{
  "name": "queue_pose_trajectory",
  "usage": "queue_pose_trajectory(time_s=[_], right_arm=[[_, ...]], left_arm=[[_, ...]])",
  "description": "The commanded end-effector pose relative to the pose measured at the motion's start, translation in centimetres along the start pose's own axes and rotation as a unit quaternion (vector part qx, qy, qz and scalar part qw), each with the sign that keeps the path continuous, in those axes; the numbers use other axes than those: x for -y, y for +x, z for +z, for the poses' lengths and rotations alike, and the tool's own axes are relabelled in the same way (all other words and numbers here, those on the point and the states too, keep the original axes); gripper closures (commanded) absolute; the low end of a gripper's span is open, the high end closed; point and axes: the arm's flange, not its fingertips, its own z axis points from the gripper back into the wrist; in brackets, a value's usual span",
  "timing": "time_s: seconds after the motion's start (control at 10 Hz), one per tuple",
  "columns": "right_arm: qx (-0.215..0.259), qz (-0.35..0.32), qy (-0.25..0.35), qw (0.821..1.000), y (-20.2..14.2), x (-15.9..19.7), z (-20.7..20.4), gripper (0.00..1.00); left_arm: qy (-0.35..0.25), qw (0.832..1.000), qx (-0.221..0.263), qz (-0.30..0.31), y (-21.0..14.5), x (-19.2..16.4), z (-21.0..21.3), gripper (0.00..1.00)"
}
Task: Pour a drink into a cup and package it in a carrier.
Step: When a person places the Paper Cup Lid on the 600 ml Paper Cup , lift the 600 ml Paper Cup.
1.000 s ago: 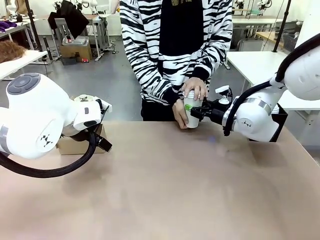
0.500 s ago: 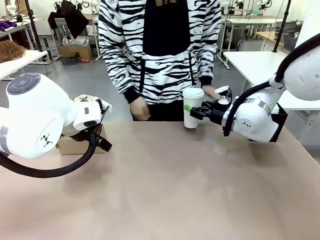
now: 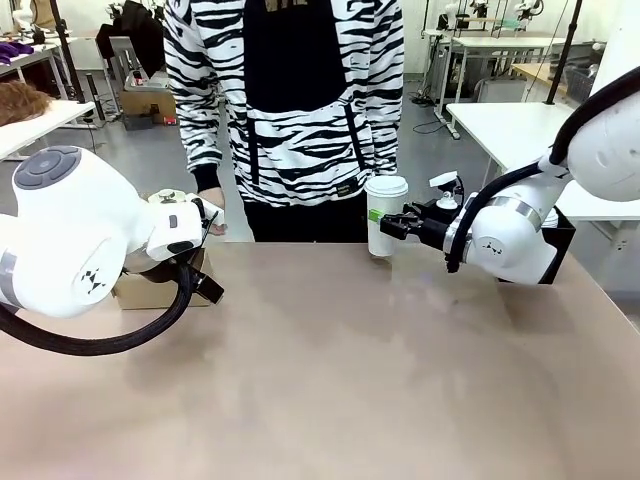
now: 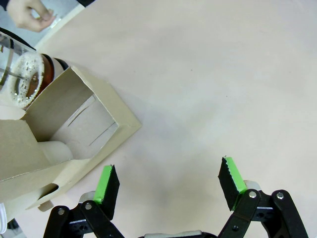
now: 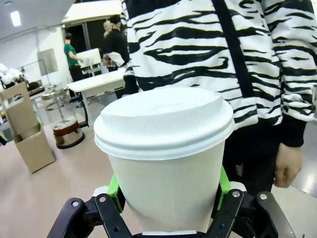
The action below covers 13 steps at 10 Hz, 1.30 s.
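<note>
The right gripper (image 3: pixel 386 222) is closed on the cup (image 3: pixel 384 200) from the side. In the right wrist view its two green pads (image 5: pixel 115 192) press against the white paper wall on both sides, a little under the white plastic lid (image 5: pixel 163 121). The cup is upright, near the far edge of the table (image 3: pixel 350 380), directly in front of the person (image 3: pixel 290 100) in a black-and-white striped top. I cannot tell if its base touches the surface. The person's hands are away from the cup; one hand (image 5: pixel 287 163) hangs beside the body.

The left gripper (image 4: pixel 169 181) is wide open and holds nothing; under the gap between its fingers is only bare table. The carrier (image 4: pixel 94 156) stands just beside one finger (the one at the picture's left in the left wrist view), but it does not touch it. The carrier's top is open, and cut slots are visible inside. Directly behind the carrier stands the glass press pot (image 4: pixel 11 54). It contains the dark brown drink (image 4: pixel 44 77), which has foam on top. Another hand (image 4: pixel 29 12) of the person is past the table edge, beyond the pot.
</note>
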Motion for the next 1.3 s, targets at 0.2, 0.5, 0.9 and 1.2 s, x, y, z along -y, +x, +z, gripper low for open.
queue_pose_trajectory(time_s=[0.2, 0.5, 0.9, 1.2], right_arm=[[0.000, 0.003, 0.001, 1.000, 0.3, 0.0, -0.2, 0.20], [0.000, 0.003, 0.001, 1.000, 0.3, 0.0, -0.2, 0.20], [0.000, 0.003, 0.001, 1.000, 0.3, 0.0, -0.2, 0.20], [0.000, -0.007, -0.002, 1.000, -2.0, 1.4, 1.2, 0.20]], left_arm=[[-0.001, 1.000, 0.001, 0.000, 0.0, 0.0, 0.0, 0.00], [-0.001, 1.000, 0.001, 0.000, 0.0, 0.0, 0.0, 0.00], [-0.001, 1.000, 0.001, 0.000, 0.0, 0.0, 0.0, 0.00], [-0.001, 1.000, 0.001, 0.000, 0.0, 0.0, 0.0, 0.00]])
